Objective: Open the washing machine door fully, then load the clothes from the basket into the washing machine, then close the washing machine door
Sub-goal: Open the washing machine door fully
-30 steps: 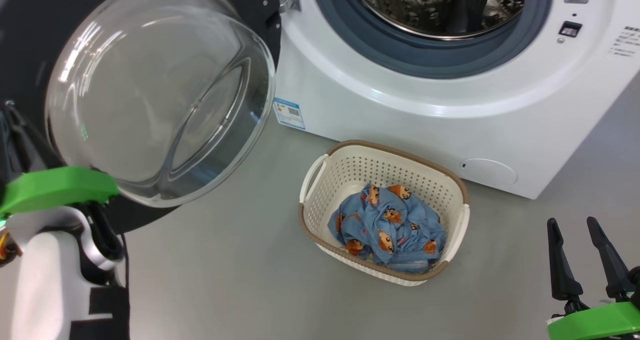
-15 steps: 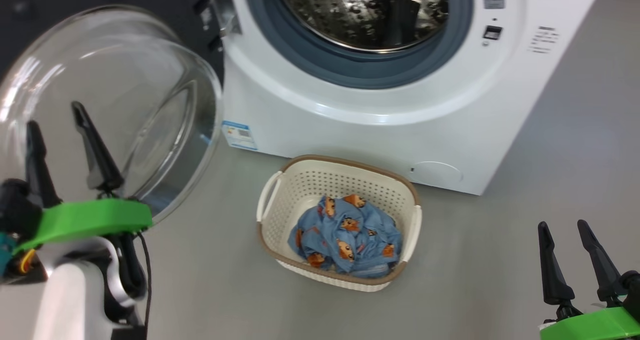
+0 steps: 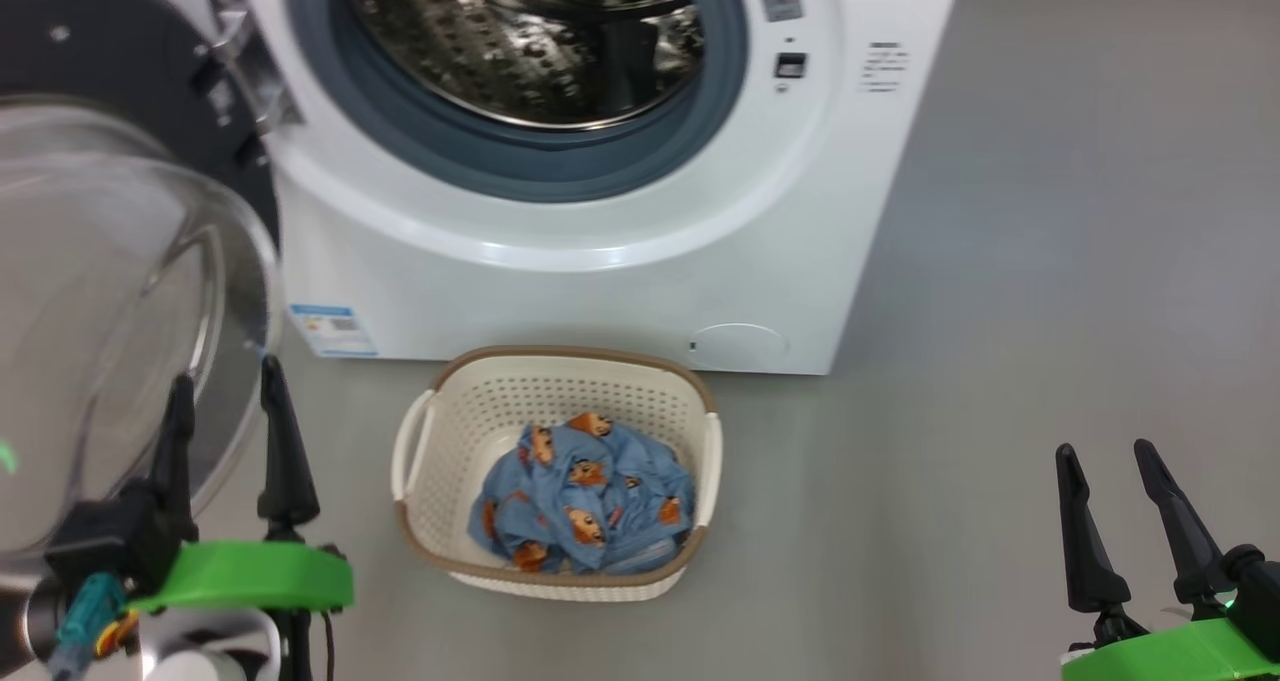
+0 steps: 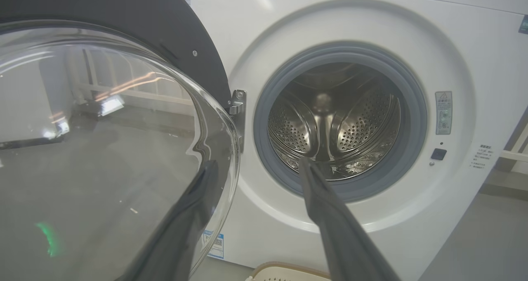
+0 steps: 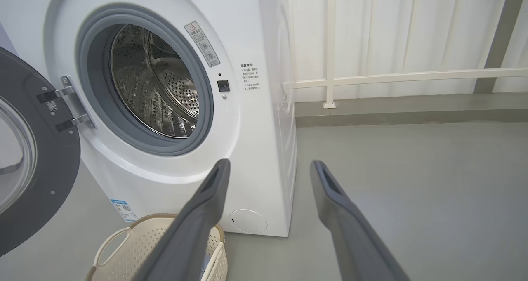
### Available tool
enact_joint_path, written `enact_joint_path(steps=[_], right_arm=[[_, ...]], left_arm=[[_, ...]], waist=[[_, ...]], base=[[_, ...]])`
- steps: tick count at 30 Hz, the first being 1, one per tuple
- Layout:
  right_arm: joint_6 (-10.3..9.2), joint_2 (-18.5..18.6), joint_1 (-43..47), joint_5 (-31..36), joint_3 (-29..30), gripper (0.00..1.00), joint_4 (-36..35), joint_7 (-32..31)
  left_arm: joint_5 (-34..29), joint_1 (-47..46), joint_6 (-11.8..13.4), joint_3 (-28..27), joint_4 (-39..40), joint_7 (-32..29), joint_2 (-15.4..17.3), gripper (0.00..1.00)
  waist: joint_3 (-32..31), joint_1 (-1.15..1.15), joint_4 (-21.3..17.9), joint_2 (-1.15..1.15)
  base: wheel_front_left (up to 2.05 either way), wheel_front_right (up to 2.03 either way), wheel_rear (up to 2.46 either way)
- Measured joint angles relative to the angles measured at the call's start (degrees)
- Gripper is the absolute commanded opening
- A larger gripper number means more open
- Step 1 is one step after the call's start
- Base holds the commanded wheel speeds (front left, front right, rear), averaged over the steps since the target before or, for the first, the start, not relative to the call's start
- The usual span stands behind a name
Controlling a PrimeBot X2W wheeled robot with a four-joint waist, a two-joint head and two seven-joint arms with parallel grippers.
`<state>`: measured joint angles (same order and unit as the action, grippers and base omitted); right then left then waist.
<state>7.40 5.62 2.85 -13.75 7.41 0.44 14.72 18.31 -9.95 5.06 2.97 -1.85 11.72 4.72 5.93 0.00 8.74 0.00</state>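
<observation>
The white washing machine (image 3: 600, 291) stands with its steel drum (image 3: 530, 41) exposed. Its door (image 3: 110, 301), black-rimmed with a bulging clear glass bowl, is swung out to the left. On the floor in front sits the cream basket (image 3: 440, 421) holding the clothes (image 3: 580, 491), a light blue garment with orange animal prints. My left gripper (image 3: 228, 389) is open at the lower left, just in front of the door's glass, holding nothing. In the left wrist view the door (image 4: 103, 149) and drum (image 4: 338, 124) lie beyond my open left gripper (image 4: 258, 165). My right gripper (image 3: 1100, 451) stands open at the lower right, empty.
Grey floor (image 3: 1050, 261) stretches to the right of the machine. In the right wrist view a white railing (image 5: 371, 79) and pale curtains run behind the machine, and the basket (image 5: 136, 248) shows at the bottom left.
The head camera has swung right, shifting the whole scene leftward. My left gripper has come off the door's far side, opened, and now stands near the basket's left.
</observation>
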Motion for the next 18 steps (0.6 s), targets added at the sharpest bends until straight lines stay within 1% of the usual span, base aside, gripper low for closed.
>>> enact_joint_path(steps=[4, 14, 18], right_arm=[[0.0, -0.15, 0.63, 0.0, -0.21, 1.0, -0.4, 0.01], [0.0, -1.07, 0.93, 0.0, -0.85, 1.0, -0.99, 0.01], [0.0, -1.14, 0.93, 0.0, -0.96, 1.0, -1.02, 0.01]], left_arm=[[-0.08, 3.07, -1.19, 0.11, -0.88, 1.27, 0.31, 1.0], [-1.37, 9.37, -1.9, -0.22, -3.57, 2.61, 0.08, 1.0], [-3.05, 10.73, -2.33, -2.33, -2.52, 2.67, -0.36, 1.0]], waist=[[-0.4, 0.0, -3.17, 0.0], [-1.19, 0.0, -9.86, 0.0], [-1.33, 0.0, -11.81, 0.0]], base=[[0.0, 0.0, 0.0], [0.0, 0.0, 0.0], [0.0, 0.0, 0.0]])
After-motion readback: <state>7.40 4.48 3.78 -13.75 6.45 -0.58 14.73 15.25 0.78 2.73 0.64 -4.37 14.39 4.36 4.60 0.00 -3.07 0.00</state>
